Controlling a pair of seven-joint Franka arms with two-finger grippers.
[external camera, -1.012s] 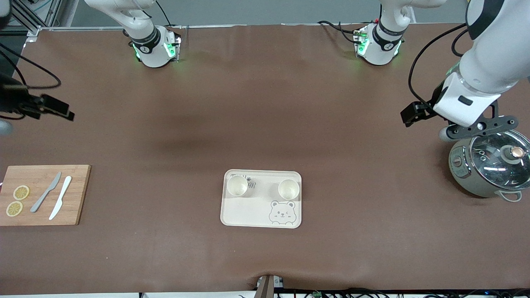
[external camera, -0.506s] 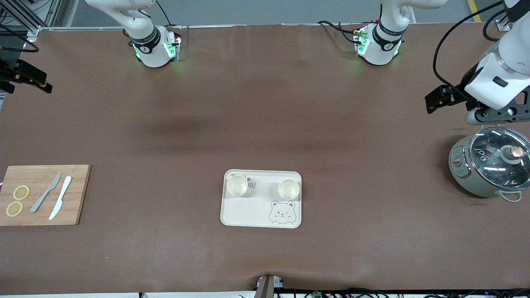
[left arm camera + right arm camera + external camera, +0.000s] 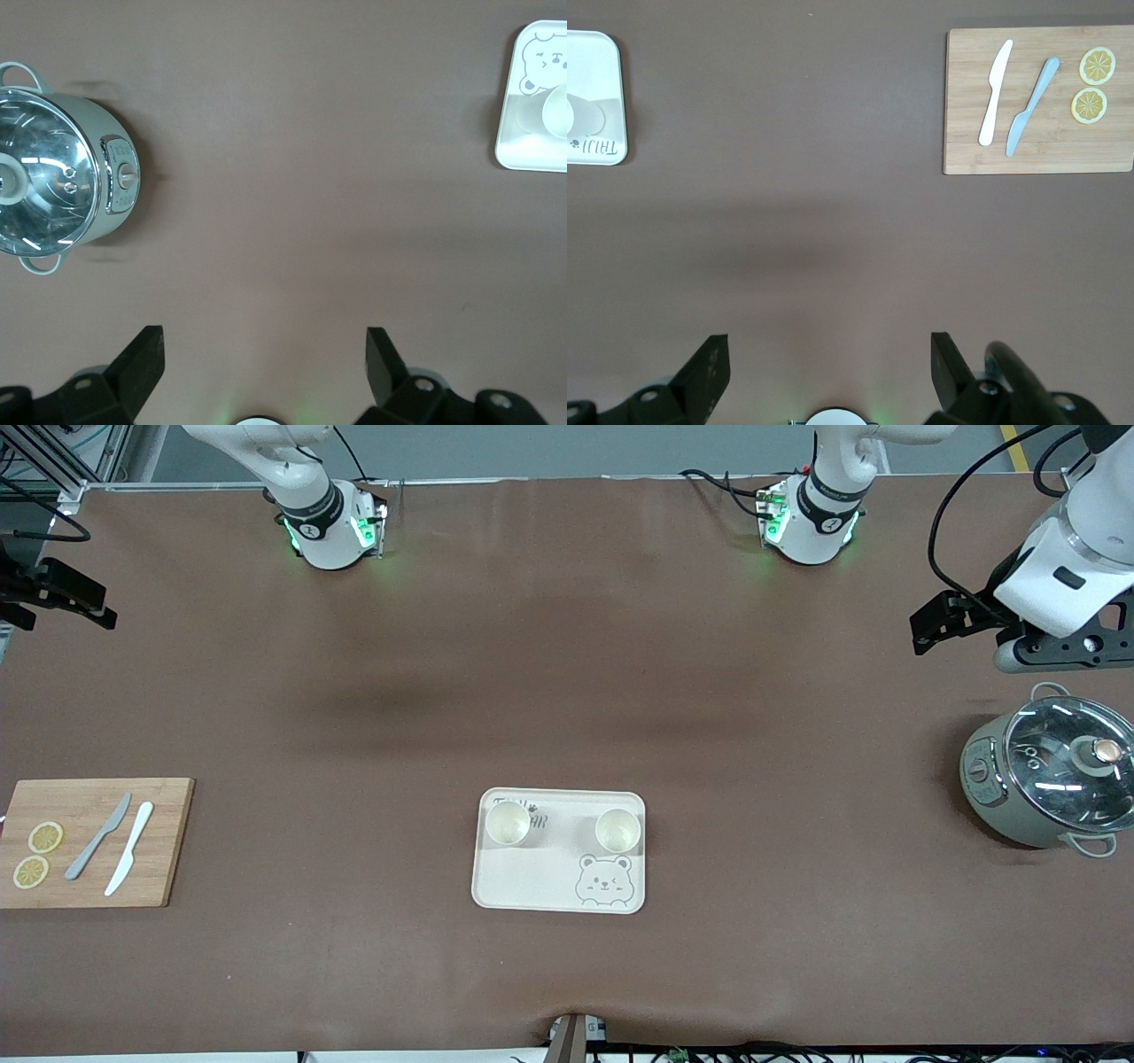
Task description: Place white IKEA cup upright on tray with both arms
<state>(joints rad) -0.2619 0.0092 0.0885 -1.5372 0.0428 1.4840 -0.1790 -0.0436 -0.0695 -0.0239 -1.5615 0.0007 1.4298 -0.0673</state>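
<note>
From high across the table, one camera faces me; both wrist cameras look straight down from well above, sharing the tray (image 3: 560, 890) (image 3: 514, 150) (image 3: 602, 97).

Colours and patterns on the brown surface

The tray (image 3: 559, 887) is cream with dark lettering and a grey line-drawn bear face (image 3: 603, 880); both cups (image 3: 508, 823) (image 3: 617, 830) are white. The cutting board (image 3: 93, 842) is light wood, carrying two yellow lemon slices (image 3: 37, 854), a grey knife (image 3: 98, 836) and a white knife (image 3: 129, 859). The pot (image 3: 1044, 777) is grey-green with a shiny glass lid. The arms (image 3: 1076, 558) are white with black bands.
</note>
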